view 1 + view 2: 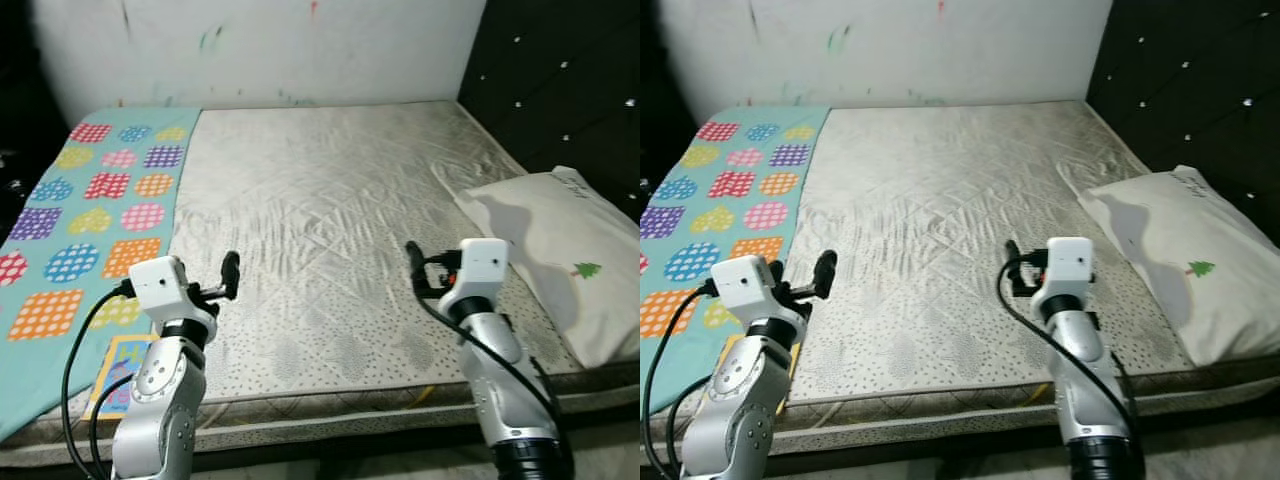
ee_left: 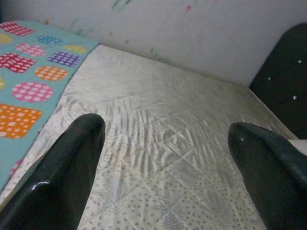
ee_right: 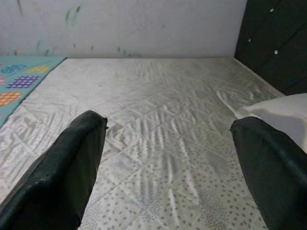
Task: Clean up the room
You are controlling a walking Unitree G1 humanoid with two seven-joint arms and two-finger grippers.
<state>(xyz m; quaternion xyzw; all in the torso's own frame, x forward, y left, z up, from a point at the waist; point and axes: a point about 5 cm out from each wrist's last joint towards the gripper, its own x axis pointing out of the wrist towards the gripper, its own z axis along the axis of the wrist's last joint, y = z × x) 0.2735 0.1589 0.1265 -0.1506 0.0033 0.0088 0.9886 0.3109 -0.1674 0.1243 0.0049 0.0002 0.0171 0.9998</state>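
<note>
Teal blanket (image 1: 70, 210) with polka-dotted patches; beige mattress (image 1: 330, 230).

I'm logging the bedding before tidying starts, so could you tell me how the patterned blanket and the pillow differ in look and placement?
The blanket is teal with colourful dotted patches; the pillow is plain white with a small green tree print. The blanket lies flat along the mattress's left side, while the pillow sits puffed up at the right, by the dark headboard. The blanket covers a long strip; the pillow takes up much less room. Both rest on the mattress, apart from each other.
</note>
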